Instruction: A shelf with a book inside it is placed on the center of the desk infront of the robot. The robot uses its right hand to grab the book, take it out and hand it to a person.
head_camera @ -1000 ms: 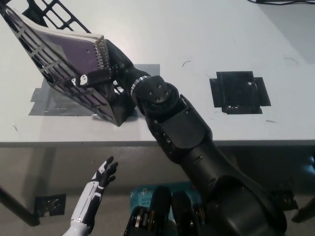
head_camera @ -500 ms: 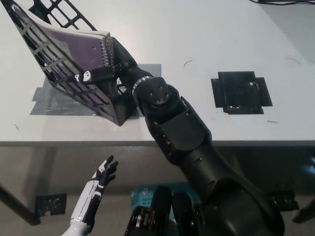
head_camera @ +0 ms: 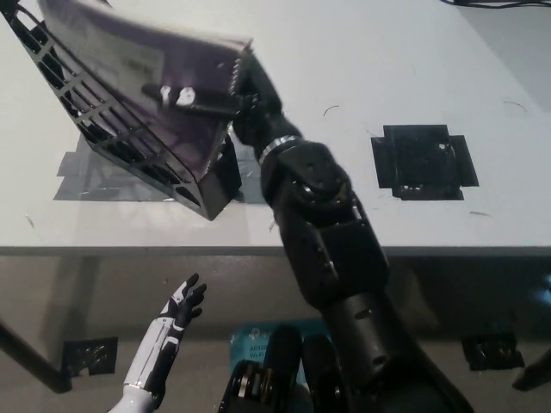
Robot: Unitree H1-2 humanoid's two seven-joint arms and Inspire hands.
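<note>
A purple spiral-bound book is lifted partly out of the black slatted shelf at the desk's upper left. My black right hand is shut on the book's right edge near the spiral binding, with a finger across its cover. The book tilts up and is still partly inside the shelf. My white left hand hangs below the desk edge at the lower left, open with fingers apart.
The shelf stands on grey tape on the white desk. A black tape patch lies on the desk to the right. Cables show at the far top right edge.
My right hand has raised the book up and to the right, partly out of the shelf's slot. The forearm has swung upward with it. The left hand has not moved.
</note>
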